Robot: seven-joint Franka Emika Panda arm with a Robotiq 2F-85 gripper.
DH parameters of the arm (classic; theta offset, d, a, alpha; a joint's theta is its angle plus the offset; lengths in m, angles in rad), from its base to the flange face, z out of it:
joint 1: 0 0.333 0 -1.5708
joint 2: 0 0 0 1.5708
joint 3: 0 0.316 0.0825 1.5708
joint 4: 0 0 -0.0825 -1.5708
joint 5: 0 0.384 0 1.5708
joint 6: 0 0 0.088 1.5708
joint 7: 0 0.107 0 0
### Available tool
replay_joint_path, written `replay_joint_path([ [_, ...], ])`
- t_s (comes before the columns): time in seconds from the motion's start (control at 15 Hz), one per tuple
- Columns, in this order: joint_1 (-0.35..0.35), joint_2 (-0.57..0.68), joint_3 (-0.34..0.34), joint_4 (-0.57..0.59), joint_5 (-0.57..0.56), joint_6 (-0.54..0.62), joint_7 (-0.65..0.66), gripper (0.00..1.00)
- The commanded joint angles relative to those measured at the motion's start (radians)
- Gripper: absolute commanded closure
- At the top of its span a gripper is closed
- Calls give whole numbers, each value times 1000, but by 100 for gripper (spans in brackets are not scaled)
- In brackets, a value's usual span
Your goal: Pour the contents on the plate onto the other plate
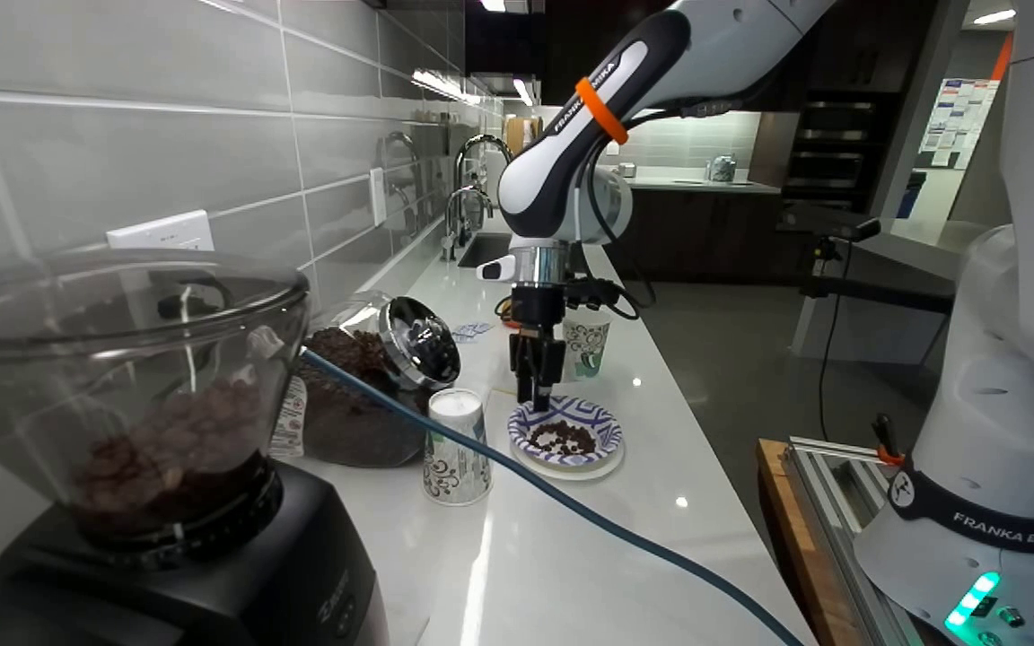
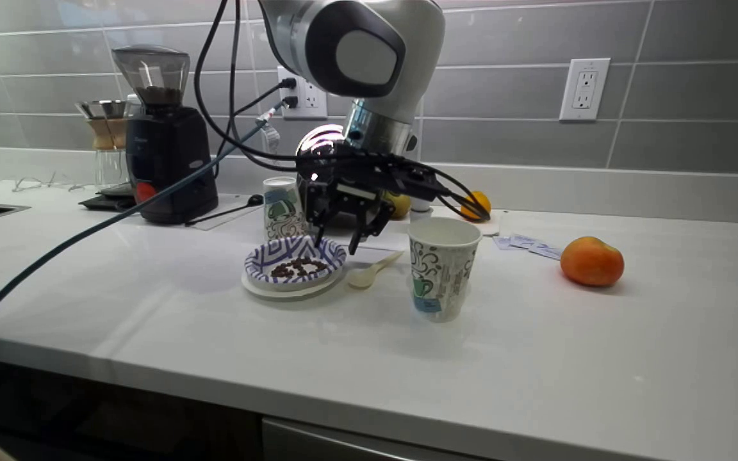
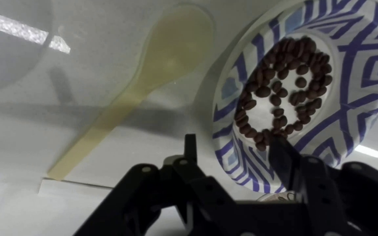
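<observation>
The patterned-rim plate (image 1: 605, 423) shows in both exterior views, also here (image 2: 263, 259). It sits on the plain white plate (image 1: 584, 472), whose edge shows under it (image 2: 292, 294). The dark brown beans (image 2: 298, 267) lie in the patterned plate and show up close in the wrist view (image 3: 284, 85). My gripper (image 2: 336, 244) points down, open and empty, at the patterned plate's edge. In the wrist view the gripper (image 3: 231, 139) has its right finger over the plate's inside and its left finger outside the rim. I cannot tell whether a finger touches the plate.
A pale spoon (image 2: 375, 270) lies beside the plates. A paper cup (image 2: 444, 272) stands upright near the gripper; an upturned cup (image 1: 457, 458) stands on the plates' far side. A large bean jar (image 1: 364, 404), a grinder (image 2: 170, 153), an orange fruit (image 2: 592, 261) and a blue cable (image 1: 571, 502) are around.
</observation>
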Motion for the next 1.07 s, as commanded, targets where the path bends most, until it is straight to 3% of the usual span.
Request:
replay_joint_path([
  [0.0,-26,40,25,30,-36,1,-3,54],
  [0.07,-27,46,27,32,-41,0,-1,57],
  [0.13,-29,49,29,33,-46,0,0,74],
  [0.27,-31,53,31,36,-60,-4,8,84],
  [0.33,-33,54,32,37,-63,-6,9,81],
  [0.47,-35,55,33,37,-70,-7,14,85],
  [0.73,-37,45,34,35,-74,-16,19,100],
  [1.0,-44,35,35,38,-66,-35,17,98],
])
